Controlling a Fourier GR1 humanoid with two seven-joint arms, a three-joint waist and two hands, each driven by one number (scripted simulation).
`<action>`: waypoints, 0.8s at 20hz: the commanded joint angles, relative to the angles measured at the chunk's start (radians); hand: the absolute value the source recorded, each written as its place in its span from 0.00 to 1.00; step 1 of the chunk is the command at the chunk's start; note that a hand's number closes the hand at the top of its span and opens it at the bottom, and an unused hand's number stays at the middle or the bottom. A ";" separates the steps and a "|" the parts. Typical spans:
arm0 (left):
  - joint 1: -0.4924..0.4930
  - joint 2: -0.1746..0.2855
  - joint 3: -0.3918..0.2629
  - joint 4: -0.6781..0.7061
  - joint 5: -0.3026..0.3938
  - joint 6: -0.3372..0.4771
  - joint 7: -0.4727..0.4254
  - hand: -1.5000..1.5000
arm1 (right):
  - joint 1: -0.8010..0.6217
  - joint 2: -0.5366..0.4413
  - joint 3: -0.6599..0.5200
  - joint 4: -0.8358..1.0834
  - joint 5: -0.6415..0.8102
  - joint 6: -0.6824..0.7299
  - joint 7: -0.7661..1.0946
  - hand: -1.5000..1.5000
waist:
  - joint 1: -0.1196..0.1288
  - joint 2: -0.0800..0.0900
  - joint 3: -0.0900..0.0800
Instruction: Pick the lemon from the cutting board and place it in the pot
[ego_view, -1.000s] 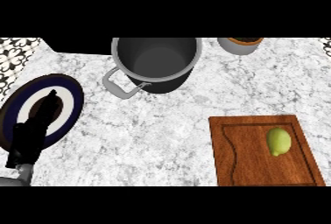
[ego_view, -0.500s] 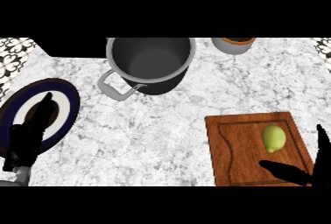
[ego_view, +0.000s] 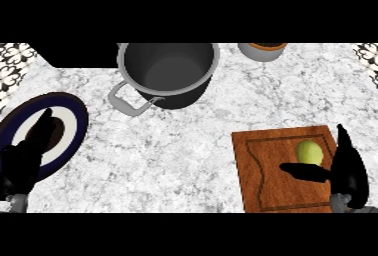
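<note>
Right hand (ego_view: 349, 181): fingers (ego_view: 345, 149) straight, thumb splayed left, holding nothing. You see the lemon (ego_view: 310, 152) in the gap between them, just left of the fingers, long axis running away from the robot, on the cutting board (ego_view: 266, 175). The pot (ego_view: 168, 67) stands well apart, up-left; the left hand (ego_view: 22, 160) rests open, farther off.

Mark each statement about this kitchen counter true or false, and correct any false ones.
1. The lemon lies on the cutting board. True.
2. The lemon is inside the pot. False: it is on the board, away from the pot.
3. The right hand is curled round the lemon. False: it is open beside the lemon, with its thumb just below it.
4. The left hand shows over the plate. True.
</note>
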 joint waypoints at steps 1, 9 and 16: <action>0.052 -0.020 0.023 -0.038 -0.020 -0.029 0.004 0.50 | -0.011 0.020 -0.072 0.085 -0.019 0.045 -0.043 0.00 | -0.004 -0.001 0.000; -0.078 -0.097 0.073 0.109 -0.089 -0.068 -0.016 0.50 | -0.033 0.124 -0.073 0.106 0.066 0.093 -0.039 0.00 | -0.009 0.000 0.000; 0.057 -0.081 0.129 -0.074 -0.081 -0.142 0.040 0.50 | -0.047 0.154 -0.133 0.225 0.056 0.128 -0.165 1.00 | -0.002 -0.001 0.000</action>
